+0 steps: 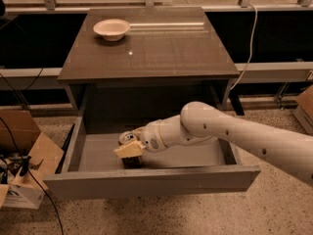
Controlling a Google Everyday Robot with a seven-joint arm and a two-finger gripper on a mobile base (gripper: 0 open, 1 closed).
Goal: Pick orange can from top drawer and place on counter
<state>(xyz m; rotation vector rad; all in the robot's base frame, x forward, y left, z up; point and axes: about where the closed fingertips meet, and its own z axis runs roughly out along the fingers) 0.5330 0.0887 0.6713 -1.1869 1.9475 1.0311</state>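
Observation:
The orange can (127, 138) stands upright in the open top drawer (151, 180), left of its middle, with its silver top showing. My gripper (129, 149) is down inside the drawer right at the can, covering part of its front, so most of the can's body is hidden. My white arm reaches in from the right over the drawer's right side. The counter (161, 53) is the dark glossy top of the cabinet above the drawer.
A white bowl (111, 29) sits on the counter's back left corner. Cardboard boxes (24, 155) and cables lie on the floor to the left of the drawer. A white cable (250, 38) hangs at the right of the cabinet. Another box (305, 109) is at the far right.

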